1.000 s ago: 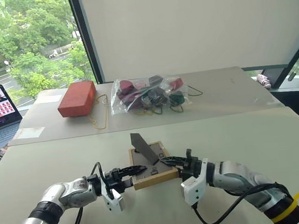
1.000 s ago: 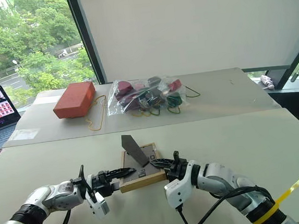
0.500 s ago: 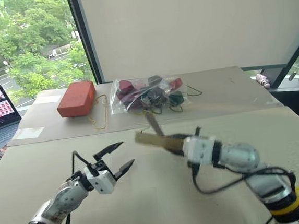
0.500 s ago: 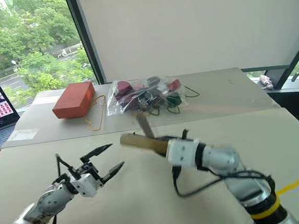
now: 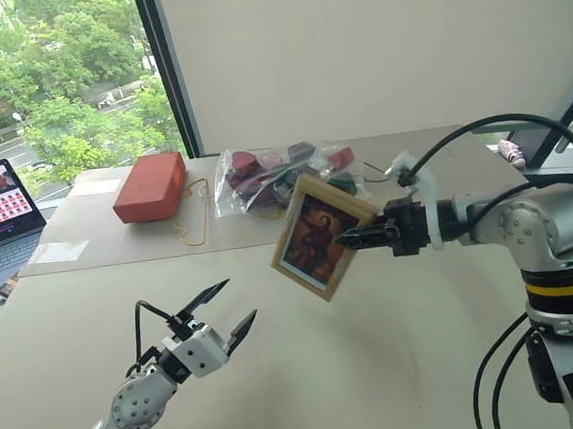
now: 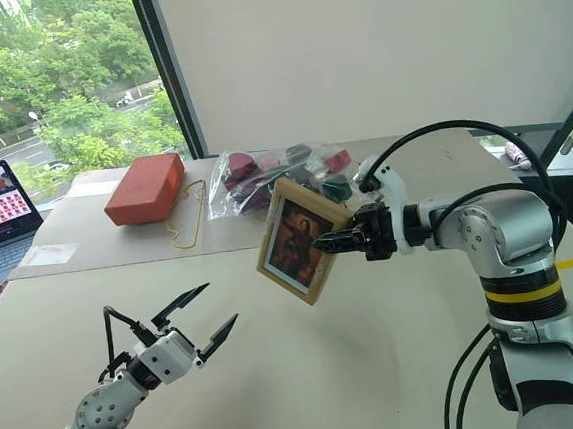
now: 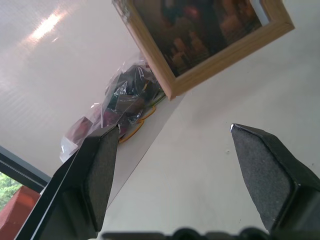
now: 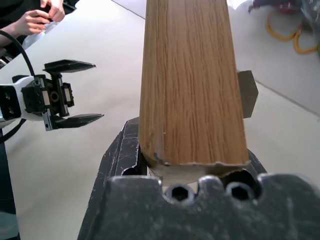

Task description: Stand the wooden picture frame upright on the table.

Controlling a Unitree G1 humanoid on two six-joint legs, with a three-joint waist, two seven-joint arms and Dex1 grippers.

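While the wooden picture frame (image 5: 319,237) is held tilted in the air above the table (image 5: 380,367), clamped at its edge by the right gripper (image 5: 352,237), the left gripper (image 5: 225,310) is kept spread wide and empty nearby. The easel stand is perhaps glimpsed behind.

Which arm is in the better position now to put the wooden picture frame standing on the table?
Probably the right. The right gripper already clamps the wooden picture frame, holding it tilted above the table. The left gripper hangs open and empty, apart from the frame.
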